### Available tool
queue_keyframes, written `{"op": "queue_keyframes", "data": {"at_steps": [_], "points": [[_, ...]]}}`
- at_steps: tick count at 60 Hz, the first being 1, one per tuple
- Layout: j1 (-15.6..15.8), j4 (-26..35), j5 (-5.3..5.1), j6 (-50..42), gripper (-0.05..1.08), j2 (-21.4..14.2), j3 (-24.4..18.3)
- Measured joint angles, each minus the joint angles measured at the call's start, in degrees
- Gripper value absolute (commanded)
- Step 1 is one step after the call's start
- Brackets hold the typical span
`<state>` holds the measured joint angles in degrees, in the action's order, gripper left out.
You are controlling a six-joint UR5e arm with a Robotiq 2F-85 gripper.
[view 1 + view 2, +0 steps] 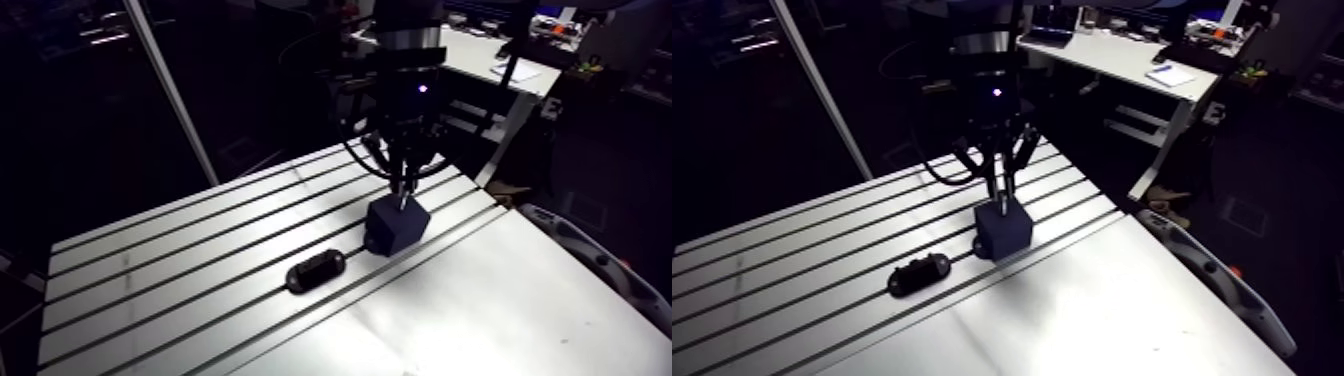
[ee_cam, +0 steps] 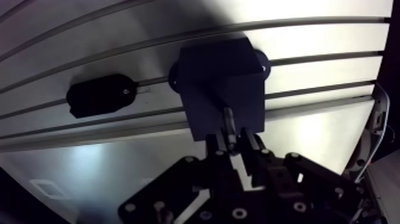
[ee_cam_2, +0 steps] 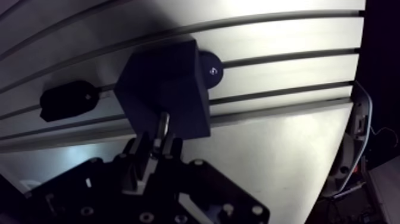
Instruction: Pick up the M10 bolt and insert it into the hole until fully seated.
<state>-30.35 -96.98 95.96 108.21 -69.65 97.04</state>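
Note:
A dark blue block (image 1: 396,226) stands on the slotted aluminium table (image 1: 200,290), bolted into a slot. My gripper (image 2: 233,140) hangs directly over the block, shut on a metal bolt (image 2: 228,119) held upright between its fingertips. In the wrist view the bolt's lower end meets the block's top face (image 3: 163,89); the hole itself is hidden under the bolt. In the arm view the bolt (image 1: 403,198) shows as a thin bright pin between the fingers, just above the block (image 1: 1004,228).
A black oblong holder (image 1: 315,270) lies on the table beside the block, also seen in the wrist view (image 2: 100,95). Flat rounded tabs stick out at the block's base on two sides. The table's edge runs near a grey curved part (image 1: 1217,270).

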Motion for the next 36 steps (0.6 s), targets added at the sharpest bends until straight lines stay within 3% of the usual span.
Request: {"op": "queue_keyframes", "data": {"at_steps": [36], "points": [[0.02, -0.62, -0.02, 0.17, 1.08, 0.09, 0.03]]}}
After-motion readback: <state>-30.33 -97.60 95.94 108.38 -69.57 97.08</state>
